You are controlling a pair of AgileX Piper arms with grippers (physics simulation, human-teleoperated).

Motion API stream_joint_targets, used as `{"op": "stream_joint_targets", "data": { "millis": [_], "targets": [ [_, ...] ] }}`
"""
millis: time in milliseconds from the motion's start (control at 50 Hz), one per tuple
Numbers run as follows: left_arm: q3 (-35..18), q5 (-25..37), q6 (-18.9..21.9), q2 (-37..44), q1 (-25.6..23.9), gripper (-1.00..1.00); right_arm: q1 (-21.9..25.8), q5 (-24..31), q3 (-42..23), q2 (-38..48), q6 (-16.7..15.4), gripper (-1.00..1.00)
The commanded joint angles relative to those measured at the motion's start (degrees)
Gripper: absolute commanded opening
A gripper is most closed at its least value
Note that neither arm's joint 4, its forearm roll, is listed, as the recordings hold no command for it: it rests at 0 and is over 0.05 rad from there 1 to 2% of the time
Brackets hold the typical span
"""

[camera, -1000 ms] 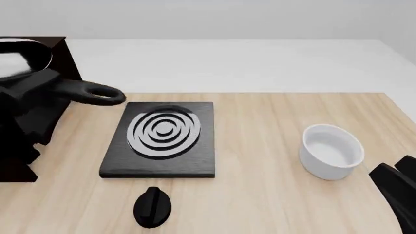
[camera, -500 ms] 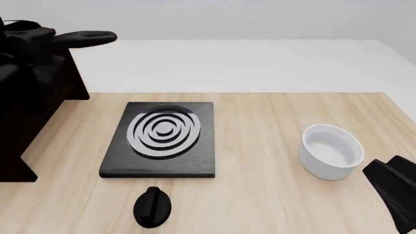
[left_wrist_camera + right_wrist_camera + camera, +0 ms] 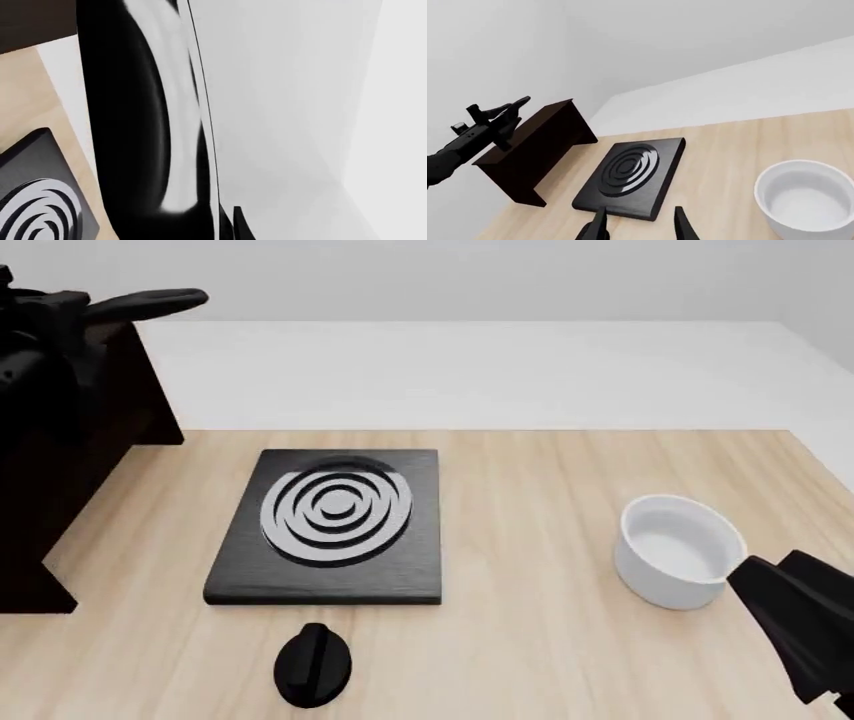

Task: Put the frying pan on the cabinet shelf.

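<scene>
Holding the frying pan (image 3: 147, 302) aloft over the dark cabinet (image 3: 80, 450) at the desk's (image 3: 561, 570) far left: left end effector (image 3: 60, 315), clamped on its handle. Right end effector (image 3: 637, 225): fingers apart, empty, near white bowl (image 3: 681, 550). Hob plate (image 3: 334, 525) and knob (image 3: 312, 664) on desk.

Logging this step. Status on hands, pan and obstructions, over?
Left hand carrying the frying pan above the cabinet; grip hidden. Right hand open, empty, near the white bowl. No obstruction seen.
</scene>
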Motion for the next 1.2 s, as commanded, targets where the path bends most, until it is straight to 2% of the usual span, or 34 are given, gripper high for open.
{"op": "stream_joint_targets", "data": {
  "millis": [20, 160, 500, 740, 1200],
  "targets": [
    [-3.3, -0.91, 1.58, 2.78, 3.89, -1.0, 0.07, -0.59, -0.15, 0.91, 0.11, 1.0],
    [-5.46, 0.2, 1.78, 3.91, 5.07, -1.0, 0.29, -0.93, -0.01, 1.23, 0.03, 1.0],
    [-6.48, -0.06, 3.05, 6.7, 7.85, -1.0, 0.21, -1.13, 0.32, 1.45, 0.05, 1.0],
    [-3.42, -1.95, 3.47, 6.77, 8.95, -1.0, 0.36, -1.04, 0.54, 1.48, -0.22, 1.0],
    [4.59, -7.96, 1.87, 6.72, 10.49, -1.0, 0.59, 0.28, 0.5, 0.8, -0.37, 1.0]
  ]
}}
